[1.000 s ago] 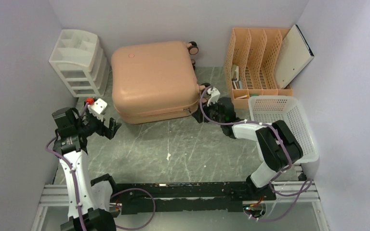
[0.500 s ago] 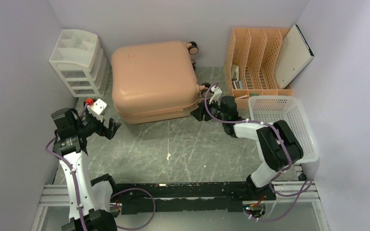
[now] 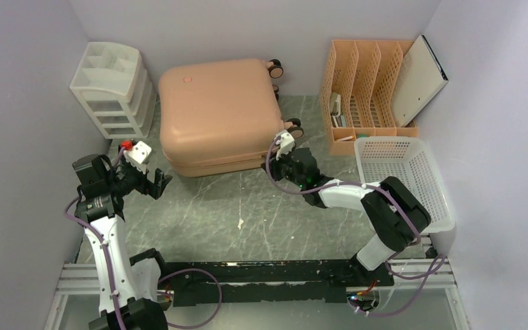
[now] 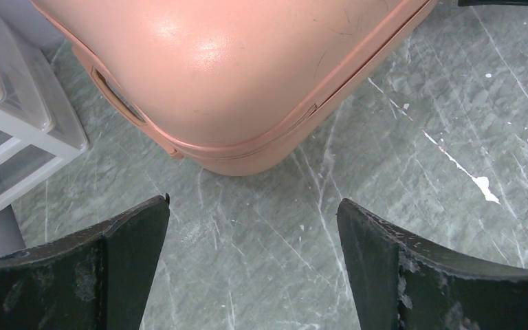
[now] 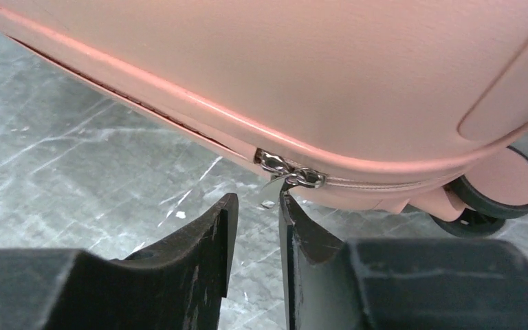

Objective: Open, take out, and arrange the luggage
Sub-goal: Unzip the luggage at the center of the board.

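Note:
The luggage (image 3: 220, 113) is a salmon-pink hard-shell suitcase lying flat and zipped closed at the back of the table. My right gripper (image 3: 280, 159) is at its front right corner, near a wheel. In the right wrist view the jaws (image 5: 258, 199) stand narrowly open, with the silver zipper pulls (image 5: 290, 175) just above the right fingertip and the pull tab hanging beside it, not clamped. My left gripper (image 3: 158, 182) hovers in front of the suitcase's front left corner (image 4: 213, 69), wide open (image 4: 253, 206) and holding nothing.
A white drawer unit (image 3: 113, 88) stands left of the suitcase. An orange slotted file rack (image 3: 364, 89) with a board leaning in it is at the back right. A white mesh basket (image 3: 402, 180) sits beside the right arm. Black spinner wheels (image 5: 502, 192) stick out to the right.
My right gripper has moved left along the table to the suitcase's front right corner, and its jaws have narrowed. The left arm has not moved.

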Available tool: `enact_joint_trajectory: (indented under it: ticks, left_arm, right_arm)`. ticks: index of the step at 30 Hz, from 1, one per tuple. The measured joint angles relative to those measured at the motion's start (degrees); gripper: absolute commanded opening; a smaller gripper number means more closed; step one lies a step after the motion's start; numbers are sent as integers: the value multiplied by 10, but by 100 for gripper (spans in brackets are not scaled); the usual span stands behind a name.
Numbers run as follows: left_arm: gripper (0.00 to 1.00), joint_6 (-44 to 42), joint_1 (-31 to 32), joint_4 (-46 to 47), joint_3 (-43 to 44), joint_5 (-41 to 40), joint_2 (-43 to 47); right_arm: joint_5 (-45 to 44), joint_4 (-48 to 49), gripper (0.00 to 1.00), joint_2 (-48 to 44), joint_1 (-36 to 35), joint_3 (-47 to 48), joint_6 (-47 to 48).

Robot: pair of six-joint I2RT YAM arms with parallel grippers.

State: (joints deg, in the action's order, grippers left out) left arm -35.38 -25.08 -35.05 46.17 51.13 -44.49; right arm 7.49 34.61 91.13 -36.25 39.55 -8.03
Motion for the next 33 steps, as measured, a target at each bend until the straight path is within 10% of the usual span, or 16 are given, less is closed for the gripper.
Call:
enact_joint_trajectory:
  ticks: [9, 22, 33]
  left_arm:
    - [97, 0, -2, 0, 0, 0, 0]
    - [97, 0, -7, -1, 0, 0, -2]
    - [97, -6, -12, -4, 0, 4, -2]
  right_arm:
    - [-167, -3, 24, 10, -53, 17, 86]
    - [-155, -21, 6, 10, -45, 25, 97]
    - [50, -45, 36, 4, 65, 24, 13]
